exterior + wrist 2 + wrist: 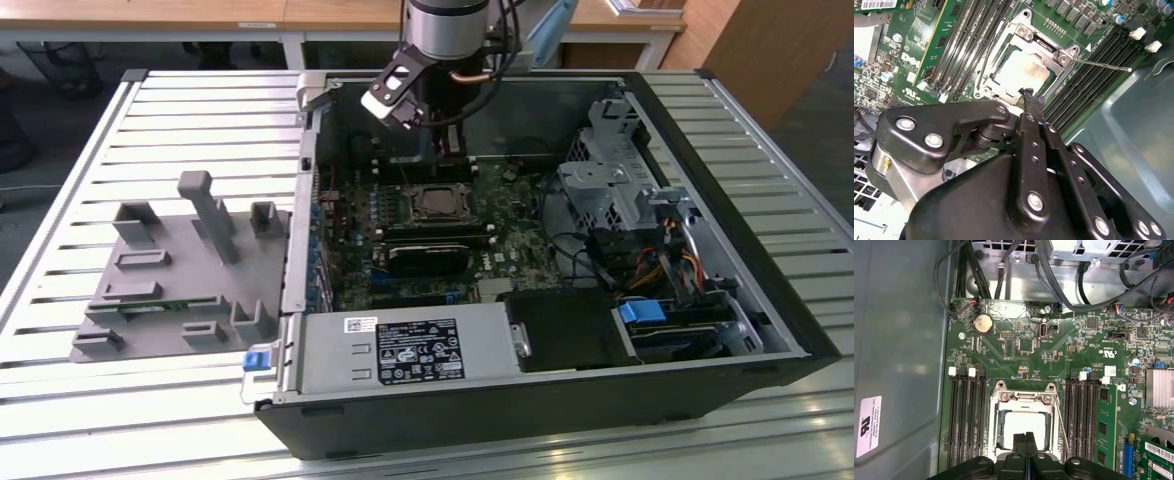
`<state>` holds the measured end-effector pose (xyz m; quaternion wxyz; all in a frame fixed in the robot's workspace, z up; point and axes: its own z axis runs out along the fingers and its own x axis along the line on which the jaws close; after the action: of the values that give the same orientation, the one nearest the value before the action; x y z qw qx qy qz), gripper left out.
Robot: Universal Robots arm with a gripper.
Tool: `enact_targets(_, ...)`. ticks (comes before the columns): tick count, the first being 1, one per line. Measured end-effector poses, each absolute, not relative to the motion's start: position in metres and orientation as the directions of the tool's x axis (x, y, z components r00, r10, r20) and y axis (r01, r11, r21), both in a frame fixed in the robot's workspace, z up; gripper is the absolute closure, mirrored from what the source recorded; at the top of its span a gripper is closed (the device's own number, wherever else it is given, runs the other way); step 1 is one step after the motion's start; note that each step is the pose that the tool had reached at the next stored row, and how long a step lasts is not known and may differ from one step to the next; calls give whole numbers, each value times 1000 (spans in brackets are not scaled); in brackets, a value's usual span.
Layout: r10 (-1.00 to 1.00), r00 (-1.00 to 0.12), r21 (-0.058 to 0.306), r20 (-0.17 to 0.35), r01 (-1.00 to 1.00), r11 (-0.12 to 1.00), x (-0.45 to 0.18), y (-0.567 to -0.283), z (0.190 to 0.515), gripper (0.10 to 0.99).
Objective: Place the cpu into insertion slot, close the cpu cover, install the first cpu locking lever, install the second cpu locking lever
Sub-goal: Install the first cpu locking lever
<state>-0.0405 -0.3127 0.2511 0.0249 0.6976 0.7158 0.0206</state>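
Note:
The cpu [1015,426] lies flat in the insertion slot [435,204] on the green board, its pale metal face showing through the window of the cpu cover [1024,396]. The silver cover [1040,42] lies down over the chip [1024,70]. A thin locking lever [1104,64] sticks out sideways from the socket corner, and the slanted rod [1061,430] beside the socket is a second one. My gripper [1026,436] hangs just above the socket's edge, shut with nothing between its fingers; its tips [1030,94] sit over the cover's rim. In the exterior view the gripper [450,160] reaches down inside the case.
Long black memory slots [968,415] flank the socket on both sides. Cables [1004,270] hang along the board's edge and a case wall [899,350] stands close by. A power supply [400,350] and drive cage [614,180] fill the case. A grey fixture [174,270] rests on the slatted table.

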Motion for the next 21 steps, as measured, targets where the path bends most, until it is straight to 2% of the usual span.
enact_targets(21, 1000, -26, 64, -7, 998, 26, -41, -313, 257, 980)
